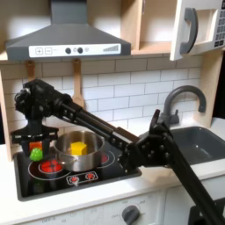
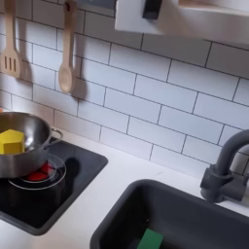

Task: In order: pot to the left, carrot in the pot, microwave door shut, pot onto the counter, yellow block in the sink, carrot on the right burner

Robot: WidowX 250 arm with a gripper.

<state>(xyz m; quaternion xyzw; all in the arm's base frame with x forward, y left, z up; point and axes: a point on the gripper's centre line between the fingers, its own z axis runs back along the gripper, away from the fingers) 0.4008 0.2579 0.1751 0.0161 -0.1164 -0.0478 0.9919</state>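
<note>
The steel pot [image 1: 81, 151] sits on the black cooktop [image 1: 105, 171] with the yellow block [image 1: 77, 147] inside it. Both exterior views show them; in the second exterior view the pot [image 2: 21, 146] and the yellow block [image 2: 10, 141] are at the left edge. My gripper [image 1: 35, 141] hangs over the cooktop's left end, just left of the pot. The carrot [image 1: 37, 148], orange with a green tip, is right at its fingers. The dark fingers are apart, about half open. The microwave door [image 1: 189, 28] at upper right stands swung open. The sink [image 1: 200, 142] lies at the right.
The arched faucet [image 2: 229, 165] stands behind the sink [image 2: 185, 209], and a flat green piece [image 2: 149, 238] lies in the basin. Wooden spoons [image 2: 66, 49] hang on the tiled wall. The cream counter [image 2: 112, 165] runs between cooktop and sink. My arm [image 1: 132, 145] crosses above the right burner.
</note>
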